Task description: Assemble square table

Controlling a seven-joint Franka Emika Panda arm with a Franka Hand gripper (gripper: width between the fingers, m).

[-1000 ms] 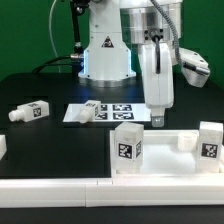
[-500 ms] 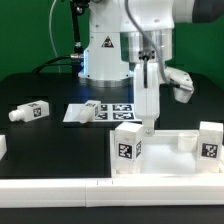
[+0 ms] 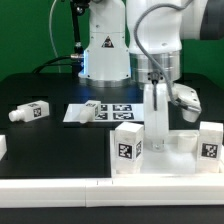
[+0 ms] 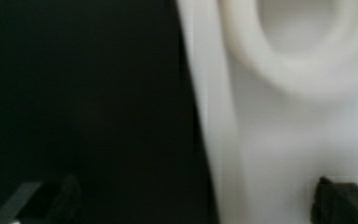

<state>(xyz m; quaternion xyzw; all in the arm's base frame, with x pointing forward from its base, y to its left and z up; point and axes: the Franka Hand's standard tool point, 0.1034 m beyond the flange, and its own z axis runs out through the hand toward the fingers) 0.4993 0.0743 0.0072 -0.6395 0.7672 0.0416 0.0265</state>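
Dark worktop (image 3: 50, 140) is seen before a green backdrop, with the marker board (image 3: 100, 112) lying at the middle of the exterior view and a white border rail (image 3: 90, 190) laid along its bottom edge. The square table (image 3: 172, 160) is found at the lower right of the exterior view: a white rimmed slab lying flat, with a tagged leg (image 3: 127, 150) standing at one near corner and a second tagged leg (image 3: 210, 140) at the other; whether they are seated cannot be told. A loose leg (image 3: 28, 112) is left on its side, well apart, toward the exterior view's left. The tool (image 3: 158, 140) is held upright just above the slab, between the two standing legs, its jaws spread wide and nothing gripped. In the wrist view a round socket (image 4: 309, 50) and the slab's pale edge are shown between the parted fingertips. A grasp of the slab appears to be lined up; a slight descent astride the rim, then closure, would be called for.
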